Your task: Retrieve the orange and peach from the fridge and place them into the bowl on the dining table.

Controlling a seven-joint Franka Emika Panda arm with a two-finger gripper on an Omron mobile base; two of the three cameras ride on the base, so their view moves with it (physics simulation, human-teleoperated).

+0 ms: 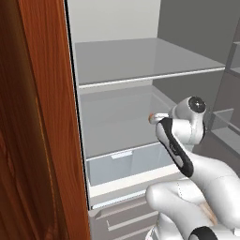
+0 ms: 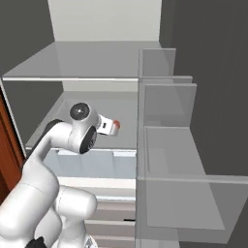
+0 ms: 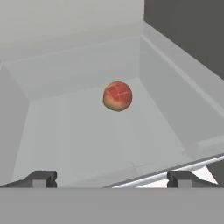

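Here the fridge (image 1: 140,61) stands open. At the left of the left base view, a red-brown wooden cabinet (image 1: 33,131) fills the frame edge. To its right lie the grey glass shelf (image 1: 140,58) in the upper centre and the pale crisper drawer (image 1: 126,164) in the lower centre. The white arm (image 1: 187,140) rises from the lower right of that view and reaches into the compartment between shelf and drawer.

In the right base view, the arm (image 2: 63,140) occupies the lower left, and the door bins (image 2: 169,145) of the open fridge door stand at the centre and right.

In the hand view, the jaws (image 3: 112,179) are spread to full width, with one dark tip at the lower left and one at the lower right. Nothing is held between them. The peach (image 3: 117,96) rests alone on the grey fridge floor, just above centre of the frame, well apart from both tips and clear of the walls. An orange cannot be made out here.

Step in hand: approach to the peach, grasp not yet made. The next move calls for advancing the hand until the peach sits between the tips. The jaws should then close on its widest part. A round fruit may roll if one tip touches first.
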